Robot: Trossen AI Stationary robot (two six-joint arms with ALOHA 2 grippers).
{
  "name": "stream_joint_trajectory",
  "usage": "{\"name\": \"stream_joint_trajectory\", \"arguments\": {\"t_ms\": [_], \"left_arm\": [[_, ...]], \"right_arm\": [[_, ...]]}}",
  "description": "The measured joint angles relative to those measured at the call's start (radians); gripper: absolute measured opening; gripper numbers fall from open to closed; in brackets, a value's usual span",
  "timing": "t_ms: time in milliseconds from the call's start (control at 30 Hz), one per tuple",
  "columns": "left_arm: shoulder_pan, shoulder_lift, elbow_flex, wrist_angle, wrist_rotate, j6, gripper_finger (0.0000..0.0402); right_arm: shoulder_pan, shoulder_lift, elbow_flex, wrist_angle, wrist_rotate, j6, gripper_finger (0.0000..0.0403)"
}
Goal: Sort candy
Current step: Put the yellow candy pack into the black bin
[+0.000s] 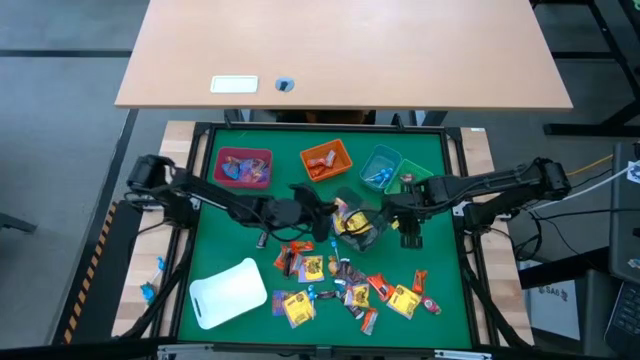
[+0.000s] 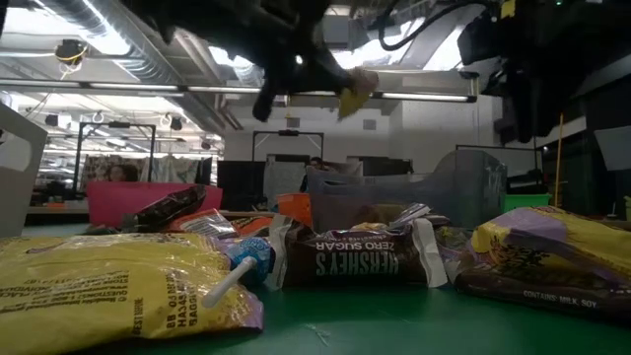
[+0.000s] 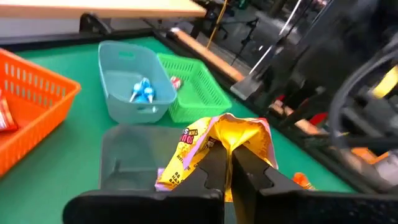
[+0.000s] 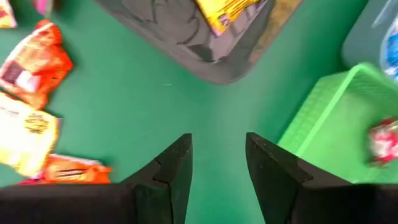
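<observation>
Carrying step: left pincer [image 3: 227, 163] clenched on a yellow candy packet [image 3: 231, 138], held above the grey bin [image 1: 362, 232] mid-surface. Right pincer [image 4: 217, 163] released, empty, beside it. Next, probably: lower, release into bin.

Up at twelve o'clock a pale wooden desk [image 1: 345, 50] sits on grey floor [image 1: 60, 90], while across the room long ceiling lights [image 2: 118, 44] glow over exposed ducts [image 2: 89, 20], and a pink bin sits on the table at nine o'clock.
</observation>
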Motion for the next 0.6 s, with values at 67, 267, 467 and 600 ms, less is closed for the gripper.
{"name": "stream_joint_trajectory", "arguments": {"t_ms": [67,267,467,600], "left_arm": [[0.000,0.036,-0.001,0.016,0.000,0.000,0.0000],[0.000,0.114,-0.002,0.038,-0.003,0.032,0.0000],[0.000,0.149,-0.001,0.052,0.017,0.121,0.0039],[0.000,0.149,-0.001,0.052,0.017,0.122,0.0081]], "right_arm": [[0.017,-0.002,0.000,-0.003,-0.022,0.027,0.0147],[0.135,-0.003,0.000,-0.003,-0.028,0.077,0.0147],[0.270,-0.003,-0.027,0.005,-0.028,0.186,0.0147],[0.353,-0.002,-0.055,0.006,-0.028,0.227,0.0147]]}}
